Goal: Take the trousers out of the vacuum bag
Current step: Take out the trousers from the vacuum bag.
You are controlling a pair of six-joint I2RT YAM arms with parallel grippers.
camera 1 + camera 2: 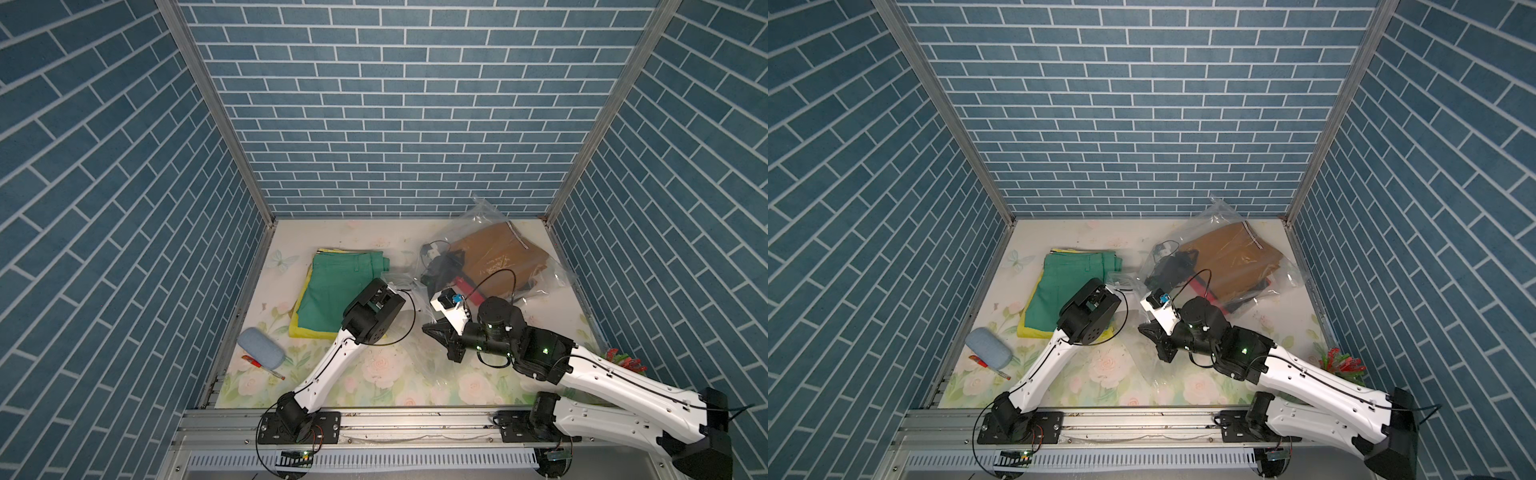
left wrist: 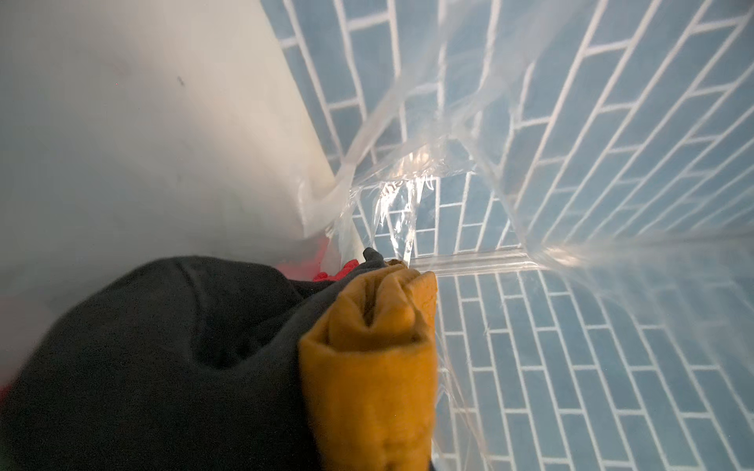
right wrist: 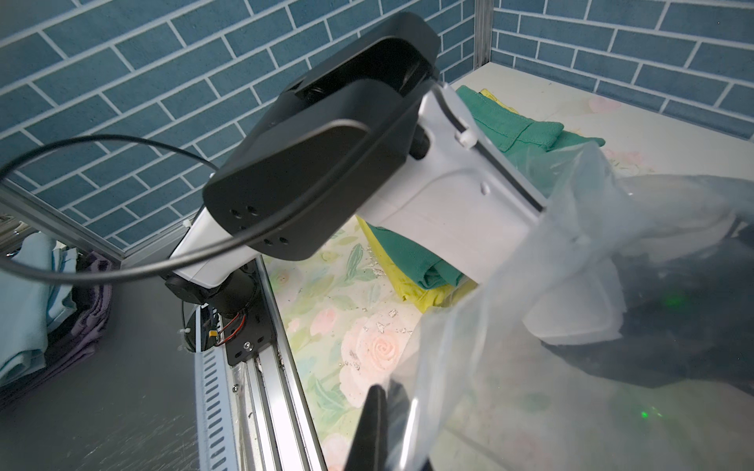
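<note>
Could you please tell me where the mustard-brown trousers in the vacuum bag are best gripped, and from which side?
Probably the bunched, rolled end of the mustard-brown trousers, pinched across the fold, coming through the open mouth of the vacuum bag on the side facing the green trousers; the plastic seems to close off the other sides.

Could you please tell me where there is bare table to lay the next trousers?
Bare: the back strip between the green trousers and the bag; the right edge between bag and red plant. Crowded: the middle, with left arm, right arm and bag mouth.
</note>
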